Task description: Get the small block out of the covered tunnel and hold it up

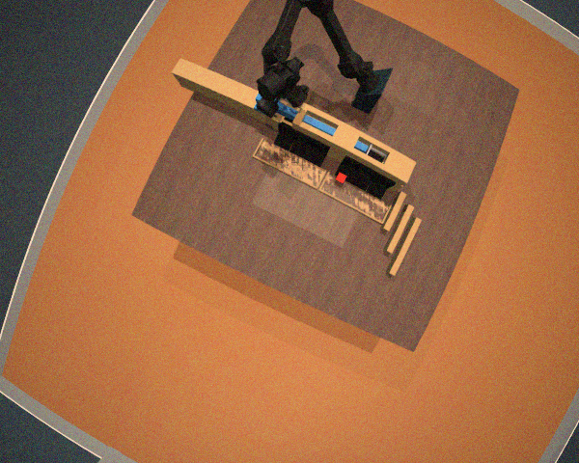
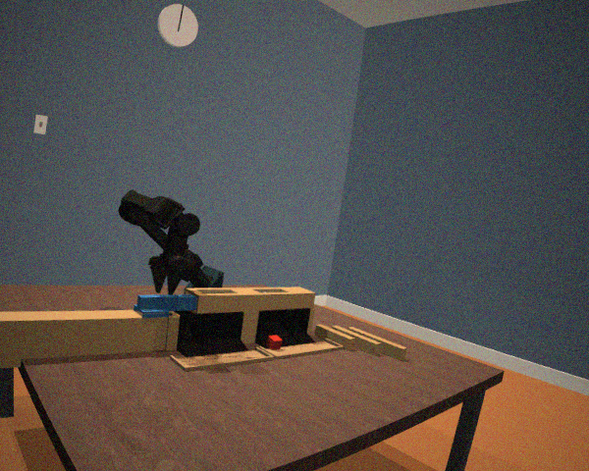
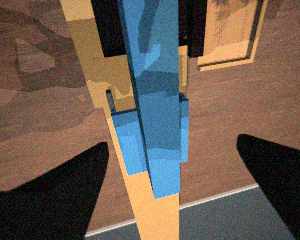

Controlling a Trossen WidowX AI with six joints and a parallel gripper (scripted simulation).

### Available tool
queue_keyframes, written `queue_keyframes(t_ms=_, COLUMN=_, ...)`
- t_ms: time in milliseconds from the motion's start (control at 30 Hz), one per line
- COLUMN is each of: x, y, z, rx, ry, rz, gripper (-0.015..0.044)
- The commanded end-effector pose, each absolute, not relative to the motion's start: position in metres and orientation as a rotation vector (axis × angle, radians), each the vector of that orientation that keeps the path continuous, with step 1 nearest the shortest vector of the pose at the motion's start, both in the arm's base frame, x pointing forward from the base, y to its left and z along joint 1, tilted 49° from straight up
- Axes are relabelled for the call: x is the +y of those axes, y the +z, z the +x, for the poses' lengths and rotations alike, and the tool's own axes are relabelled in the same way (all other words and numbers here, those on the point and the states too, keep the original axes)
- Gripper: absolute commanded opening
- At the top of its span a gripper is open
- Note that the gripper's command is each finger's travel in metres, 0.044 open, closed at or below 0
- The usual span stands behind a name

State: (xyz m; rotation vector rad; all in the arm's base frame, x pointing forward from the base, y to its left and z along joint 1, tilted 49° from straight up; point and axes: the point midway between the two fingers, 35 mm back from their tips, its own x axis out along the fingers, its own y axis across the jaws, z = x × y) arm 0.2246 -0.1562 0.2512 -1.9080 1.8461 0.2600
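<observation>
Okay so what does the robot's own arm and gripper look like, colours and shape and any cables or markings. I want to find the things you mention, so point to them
The arm (image 1: 285, 41) (image 2: 155, 223) is black all over, with slim links and chunky, rounded joints. The gripper (image 2: 165, 290) (image 3: 172, 144) has two black fingers that taper to narrow tips. No cables or markings can be made out.

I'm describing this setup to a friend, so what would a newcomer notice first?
Probably the red block, bright in the tray before the tunnel's right-hand dark opening. Next, the blue handle jutting from the tunnel's end, below the open black gripper.
</observation>
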Motion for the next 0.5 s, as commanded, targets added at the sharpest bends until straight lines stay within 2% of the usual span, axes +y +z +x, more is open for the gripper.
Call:
queue_keyframes(t_ms=0, x=-0.1531, y=0.2542, z=0.2270, rx=1.797, ry=0.129, rz=-1.839, gripper=0.0440)
queue_keyframes(t_ms=467, x=-0.1479, y=0.2504, z=0.2305, rx=1.233, ry=-0.841, rz=-0.797, gripper=0.0440)
